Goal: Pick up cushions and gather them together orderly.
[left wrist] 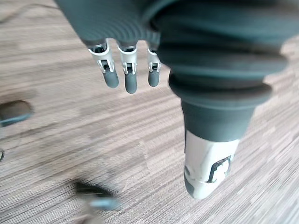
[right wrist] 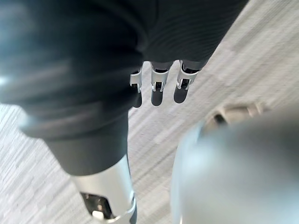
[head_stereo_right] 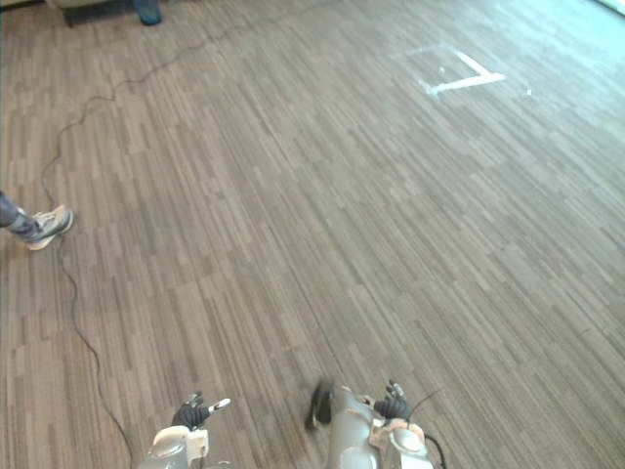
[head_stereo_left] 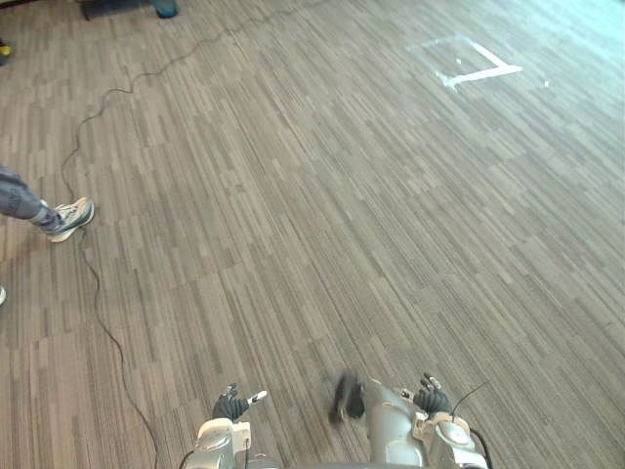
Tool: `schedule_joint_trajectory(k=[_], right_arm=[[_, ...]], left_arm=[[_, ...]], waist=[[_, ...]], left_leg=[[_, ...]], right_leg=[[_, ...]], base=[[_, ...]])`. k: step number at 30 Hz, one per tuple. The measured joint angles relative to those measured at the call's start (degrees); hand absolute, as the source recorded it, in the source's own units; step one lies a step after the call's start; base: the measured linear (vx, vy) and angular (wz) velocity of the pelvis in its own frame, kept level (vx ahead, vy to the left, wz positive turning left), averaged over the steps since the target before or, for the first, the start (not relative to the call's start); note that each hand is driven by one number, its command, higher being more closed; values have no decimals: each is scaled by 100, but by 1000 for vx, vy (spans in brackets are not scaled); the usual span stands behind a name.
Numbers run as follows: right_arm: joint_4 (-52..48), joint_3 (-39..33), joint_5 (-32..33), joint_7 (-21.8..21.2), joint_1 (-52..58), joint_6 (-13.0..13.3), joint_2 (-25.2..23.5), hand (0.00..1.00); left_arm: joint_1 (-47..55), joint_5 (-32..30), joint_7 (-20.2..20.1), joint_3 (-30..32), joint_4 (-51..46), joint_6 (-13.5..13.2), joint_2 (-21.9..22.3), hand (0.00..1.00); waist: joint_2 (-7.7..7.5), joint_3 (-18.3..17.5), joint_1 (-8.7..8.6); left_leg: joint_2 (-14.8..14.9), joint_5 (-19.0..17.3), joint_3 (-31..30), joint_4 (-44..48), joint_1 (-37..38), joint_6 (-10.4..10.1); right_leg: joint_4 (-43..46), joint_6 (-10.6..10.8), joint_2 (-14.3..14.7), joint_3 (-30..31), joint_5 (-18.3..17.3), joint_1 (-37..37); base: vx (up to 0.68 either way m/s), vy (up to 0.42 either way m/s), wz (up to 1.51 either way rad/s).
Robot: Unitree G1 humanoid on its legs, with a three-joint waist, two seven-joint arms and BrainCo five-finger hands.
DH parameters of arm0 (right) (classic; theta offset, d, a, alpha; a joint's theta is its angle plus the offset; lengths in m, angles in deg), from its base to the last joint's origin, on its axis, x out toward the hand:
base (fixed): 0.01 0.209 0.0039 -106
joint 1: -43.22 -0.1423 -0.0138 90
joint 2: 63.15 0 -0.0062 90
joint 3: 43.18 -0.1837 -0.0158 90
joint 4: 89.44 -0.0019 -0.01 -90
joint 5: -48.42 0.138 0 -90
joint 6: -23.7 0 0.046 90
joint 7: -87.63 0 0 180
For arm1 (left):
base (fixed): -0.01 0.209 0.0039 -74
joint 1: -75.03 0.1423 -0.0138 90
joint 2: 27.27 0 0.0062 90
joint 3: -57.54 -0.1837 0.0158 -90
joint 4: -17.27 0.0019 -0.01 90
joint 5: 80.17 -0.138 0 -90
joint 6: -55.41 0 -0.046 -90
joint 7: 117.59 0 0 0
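Observation:
My left hand [left wrist: 130, 80] hangs above the grey striped carpet [head_stereo_left: 322, 215], its fingers straight and its thumb [left wrist: 205, 172] held apart, with nothing in it. My right hand [right wrist: 156, 91] also hangs over the carpet with straight fingers and a straight thumb [right wrist: 110, 196], and it holds nothing.
A person's shoe and trouser leg [head_stereo_left: 61, 217] stand at the left edge of the floor. A white tape mark [head_stereo_left: 477, 68] lies on the carpet at the far right. The dark base of some furniture [head_stereo_left: 127, 8] sits at the far left.

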Motion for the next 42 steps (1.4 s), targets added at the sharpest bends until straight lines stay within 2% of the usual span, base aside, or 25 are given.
schedule_joint_trajectory(k=[1, 2, 4, 5, 6, 8, 12, 13, 16, 17, 19, 20, 22, 23, 25, 27, 31, 33, 34, 35, 36, 37, 38, 40, 42], right_arm=[[33, -20, -11, 2, -97, -10, 98, 0], [124, -76, -13, -18, -295, -21, 233, 0], [121, -207, -16, -8, -297, -32, 231, 0], [151, -120, -19, -15, -266, -80, 176, 0], [158, -51, -11, -10, -212, -112, 138, 0], [194, -25, 42, 5, -164, -126, 6, 0], [366, -35, 100, 7, -126, -126, -31, 0], [363, -115, 97, 5, -142, -119, -34, 0], [352, -115, 86, 24, -46, -102, 7, 0], [351, -115, 85, 26, -16, -102, 10, 0], [350, -109, 11, 23, 183, -101, -56, 0], [348, -106, -2, 22, 185, -99, -85, 0], [352, -115, -10, -7, 187, -51, -277, 0], [347, -108, -15, -46, 111, -40, -316, 0], [337, -99, -17, -97, 58, -17, -302, 0], [258, 123, -39, -142, -10, 2, -171, 0], [60, 149, -21, -159, -123, 44, -27, 0], [-81, 128, -28, -140, -167, 23, 36, 0], [-81, 116, -29, -139, -150, 18, 35, 0], [-74, 90, -24, -138, -63, 10, 74, 0], [-52, 91, -42, -135, -48, 5, 150, 0], [7, 81, -59, -145, -33, -18, 238, 0], [13, 34, -143, -141, -29, -43, 340, 0], [110, 26, -143, -122, -28, -98, 409, 0], [114, 32, -129, -102, 43, -122, 304, 0]], left_arm=[[-12, -29, 5, 21, 83, 4, 121, 0], [-49, -118, -16, 13, 187, 26, 245, 0], [-114, -234, -9, 28, 196, 34, 263, 0], [-152, -315, 0, 47, 181, 31, 253, 0], [-153, -321, -13, 64, 118, 6, 269, 0], [-149, -319, -10, 84, 14, -2, 281, 0], [-141, -298, -30, 94, -379, -48, 271, 0], [-133, -294, -24, 105, -415, -136, 268, 0], [-132, -303, -5, 50, -350, -142, 282, 0], [-134, -303, -7, 36, -352, -142, 282, 0], [-126, -316, -13, -5, -349, -141, 206, 0], [-127, -317, -14, -4, -337, -128, 179, 0], [-138, -321, -27, -6, -271, -135, 32, 0], [-175, -314, -17, -55, -220, -115, -76, 0], [-167, -315, -12, -205, -93, -68, -111, 0], [-129, -306, 2, -308, -18, -55, -97, 0], [-156, -304, -1, -437, -6, -46, -148, 0], [-161, -308, -5, -522, 43, -26, -155, 0], [-149, -309, -5, -529, 49, -26, -162, 0], [-55, -311, -5, -517, 70, -26, -143, 0], [-39, -319, -6, -465, 103, -25, -73, 0], [11, -319, -9, -435, 146, -24, 46, 0], [26, -319, -22, -403, 147, -22, 159, 0], [18, -317, -48, -262, 111, -25, 267, 0], [11, -318, -40, -4, 5, -23, 269, 0]], waist=[[256, 7, 54], [535, -41, 0], [530, -29, -31], [552, -16, -34], [544, 32, -39], [371, 122, 2], [181, 163, 156], [211, 179, 266], [421, 190, 285], [432, 184, 285], [303, 27, 369], [242, -13, 367], [-98, -81, 351], [-270, -25, 329], [-233, -12, 256], [5, 19, 261], [172, 75, 133], [182, 128, -66], [163, 124, -58], [149, 91, -63], [165, 17, -85], [307, -80, -77], [520, -62, -87], [692, -20, -55], [585, 77, -23]], left_leg=[[127, 25, 46, -14, 79, -43], [261, 548, -32, 60, 113, -500], [445, 916, -136, 749, 14, -635], [1028, 1397, -432, 2632, -590, -497], [1465, 1185, -534, 4457, -1252, -315], [1476, 519, -676, 5603, -2056, -214], [976, -224, -494, 4342, -3257, 205], [577, -155, -913, 2608, -3521, 109], [430, 438, -1689, 580, -3794, -187], [446, 452, -1723, 542, -3838, -169], [363, 1199, -1758, 886, -3861, 62], [300, 1164, -1754, 937, -3871, 136], [67, 691, -1379, 1106, -3708, 472], [-131, 340, -1113, 1159, -3230, 592], [-195, 95, -1041, 1161, -2782, 666], [-173, -13, -785, 443, -1658, 698], [-61, -11, -494, -92, -1025, 694], [-89, -18, -474, -283, -573, 642], [-123, -41, -476, -284, -495, 599], [-93, -160, -514, -173, -139, 260], [-10, -203, -551, 31, -77, 189], [212, -158, -629, 764, -263, 86], [698, 256, -854, 2332, -834, -261], [1329, 590, -925, 4492, -1668, -163], [1606, 236, -768, 5612, -2072, -122]], right_leg=[[305, -150, 141, 10, -169, -100], [1220, -115, 248, 137, -898, -440], [1744, -50, 295, 271, -1418, -458], [1655, 35, 573, 396, -1800, -55], [1344, 39, 890, 540, -1901, 452], [810, -69, 1101, 772, -1973, 1259], [-14, 79, 1250, 1628, -1897, 2343], [-228, 209, 1251, 2184, -1967, 2650], [-597, 454, 1232, 2962, -2186, 3317], [-620, 484, 1230, 3033, -2230, 3375], [-263, 759, 949, 3495, -2679, 3528], [-69, 805, 890, 3509, -2718, 3463], [1680, 1210, 567, 3443, -2879, 2640], [3554, 2077, 171, 3159, -2443, 1885], [4429, 1928, -95, 2731, -2368, 1621], [4500, 1119, -231, 1819, -2807, 1118], [2750, 965, -94, 1137, -2706, 159], [419, 1090, -38, 990, -1429, -72], [300, 1082, -48, 996, -1319, -88], [435, 719, 12, 1209, -814, -115], [902, 540, 42, 1319, -624, -248], [1630, 517, 72, 1347, -969, -456], [1864, 429, 182, 1330, -1433, -289], [1752, 309, 471, 1296, -1713, 208], [1397, 228, 694, 1415, -1949, 1065]], base=[[662, -126, -80], [652, -148, -79], [625, -194, -61], [691, -226, -74], [659, -204, -68], [498, -94, -73], [465, -3, -112], [368, 70, -142], [562, 261, -154], [559, 341, -114], [591, 396, -113], [762, 455, -93], [625, 343, -74], [582, 305, -57], [580, 278, -36], [573, 224, -43], [510, 71, -17], [641, -63, 18], [828, -167, 10], [581, -137, -4], [732, -228, -13], [704, -284, -19], [837, -332, -17], [678, -232, -38], [706, -191, -51]])
